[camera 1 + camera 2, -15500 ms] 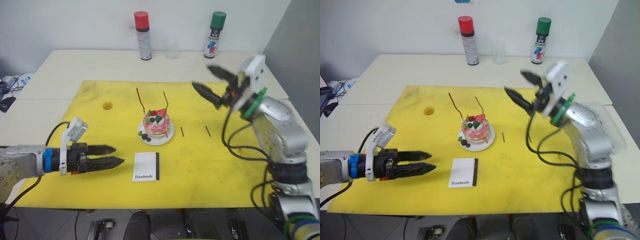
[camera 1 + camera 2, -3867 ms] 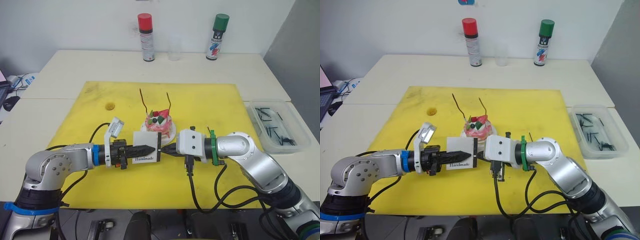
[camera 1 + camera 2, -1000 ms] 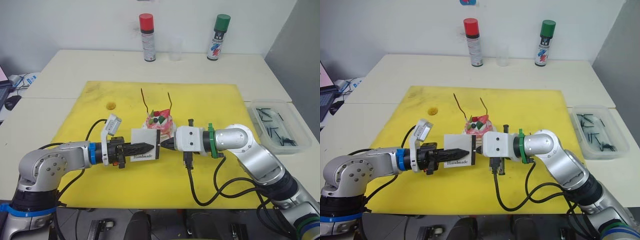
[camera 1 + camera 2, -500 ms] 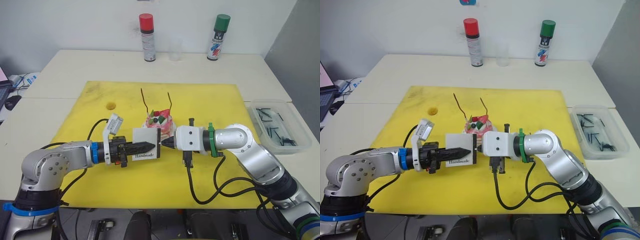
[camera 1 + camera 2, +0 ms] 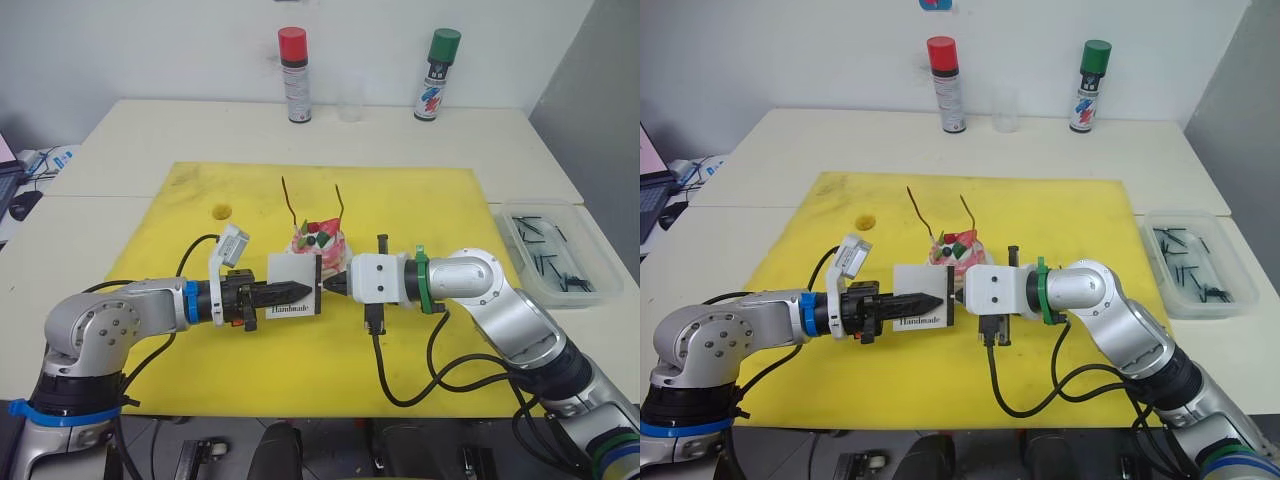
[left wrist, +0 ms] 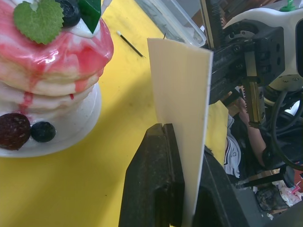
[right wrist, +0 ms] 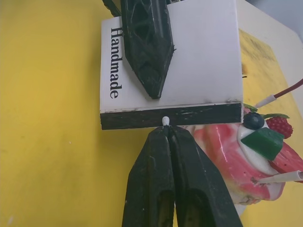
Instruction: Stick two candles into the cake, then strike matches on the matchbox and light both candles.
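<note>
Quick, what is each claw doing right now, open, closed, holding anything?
Left gripper: closed on the matchbox, held upright in front of the cake.
Right gripper: closed on a match, its white tip at the box's dark strip.

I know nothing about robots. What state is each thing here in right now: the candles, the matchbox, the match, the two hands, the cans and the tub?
Candles: both stuck in the cake, unlit.
Matchbox: held up off the mat, striking strip facing the match.
Match: pale tip on the strip, unlit.
Left gripper: jaws shut on the matchbox.
Right gripper: jaws shut on the match.
Spray cans: upright, capped.
Plastic tub: open, holding spare matches.
</note>
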